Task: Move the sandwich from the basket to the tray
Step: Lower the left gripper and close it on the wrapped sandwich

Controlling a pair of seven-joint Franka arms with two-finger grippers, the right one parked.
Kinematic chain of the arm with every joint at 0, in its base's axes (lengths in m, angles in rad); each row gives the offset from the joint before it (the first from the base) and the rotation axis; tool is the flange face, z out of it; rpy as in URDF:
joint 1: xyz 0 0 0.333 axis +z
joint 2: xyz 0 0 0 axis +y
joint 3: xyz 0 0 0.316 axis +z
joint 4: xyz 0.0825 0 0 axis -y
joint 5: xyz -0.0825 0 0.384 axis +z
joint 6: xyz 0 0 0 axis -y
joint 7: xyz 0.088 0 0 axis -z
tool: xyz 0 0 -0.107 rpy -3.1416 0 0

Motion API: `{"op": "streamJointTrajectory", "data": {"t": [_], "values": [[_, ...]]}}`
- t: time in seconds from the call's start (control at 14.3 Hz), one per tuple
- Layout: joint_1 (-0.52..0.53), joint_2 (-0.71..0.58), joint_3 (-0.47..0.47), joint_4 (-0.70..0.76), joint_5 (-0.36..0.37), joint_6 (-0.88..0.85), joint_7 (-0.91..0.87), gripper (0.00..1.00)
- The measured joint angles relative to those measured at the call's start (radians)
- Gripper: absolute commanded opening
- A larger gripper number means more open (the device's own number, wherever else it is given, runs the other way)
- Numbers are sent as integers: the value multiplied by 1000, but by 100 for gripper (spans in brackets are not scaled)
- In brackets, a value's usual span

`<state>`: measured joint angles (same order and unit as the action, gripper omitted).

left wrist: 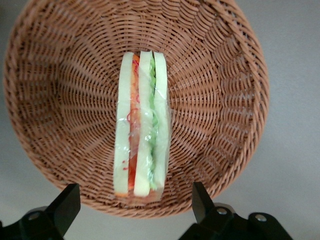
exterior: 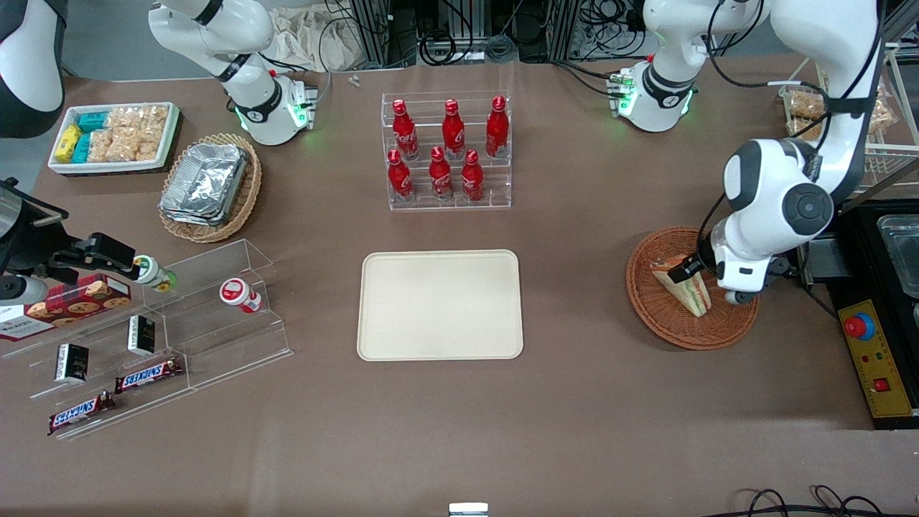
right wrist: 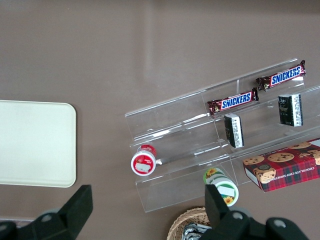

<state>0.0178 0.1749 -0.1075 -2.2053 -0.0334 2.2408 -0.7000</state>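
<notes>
Front view: gripper (exterior: 688, 271) lowered over basket (exterior: 650, 305) at working arm's end of table, directly above sandwich (exterior: 688, 291) lying inside; tray (exterior: 439, 304) flat at table centre, well apart from basket, nearer to camera than rack of red bottles (exterior: 448, 149).

Left wrist view: sandwich (left wrist: 139, 131) on edge in basket (left wrist: 215, 90), bread and filling layers facing up, clear wrap visible; fingers (left wrist: 65, 204) spread wide, one beside each side of sandwich's near end, not touching it.

Right wrist view: tray (right wrist: 35, 142) beside clear stepped shelf (right wrist: 190, 145).
</notes>
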Motion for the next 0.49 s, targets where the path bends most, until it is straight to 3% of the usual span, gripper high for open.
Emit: {"op": "streamJointTrajectory", "data": {"t": [0.21,0.49], "values": [[0,18,4,0,0,6,-1,98],[1,24,6,0,0,9,-4,88]]}}
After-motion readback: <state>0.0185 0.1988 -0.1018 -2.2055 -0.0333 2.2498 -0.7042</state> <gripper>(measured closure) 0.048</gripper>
